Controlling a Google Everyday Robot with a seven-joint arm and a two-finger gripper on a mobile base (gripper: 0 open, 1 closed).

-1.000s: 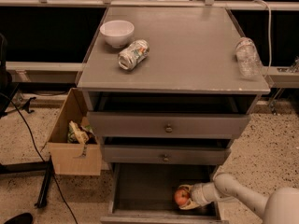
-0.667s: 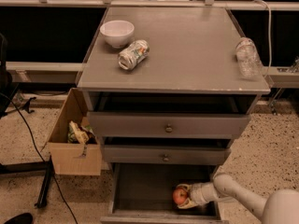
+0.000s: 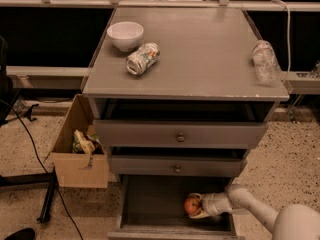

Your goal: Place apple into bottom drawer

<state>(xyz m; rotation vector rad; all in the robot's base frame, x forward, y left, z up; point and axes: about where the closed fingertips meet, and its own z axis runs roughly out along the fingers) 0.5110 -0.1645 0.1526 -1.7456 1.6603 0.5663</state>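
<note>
The bottom drawer (image 3: pixel 150 204) stands pulled open below two grey drawers with round knobs. The red-orange apple (image 3: pixel 192 205) is inside it, right of the middle, low over or on the grey floor; I cannot tell if it rests there. My gripper (image 3: pixel 196 206) reaches into the drawer from the right on a white arm, and its fingers are closed around the apple.
On the cabinet top (image 3: pixel 200 59) stand a white bowl (image 3: pixel 125 35), a crushed can (image 3: pixel 142 58) and a clear plastic bottle (image 3: pixel 264 61) lying at the right edge. A cardboard box (image 3: pixel 80 146) with litter stands on the floor to the cabinet's left, with black cables nearby.
The gripper and apple have shifted slightly left inside the bottom drawer. Nothing else has moved.
</note>
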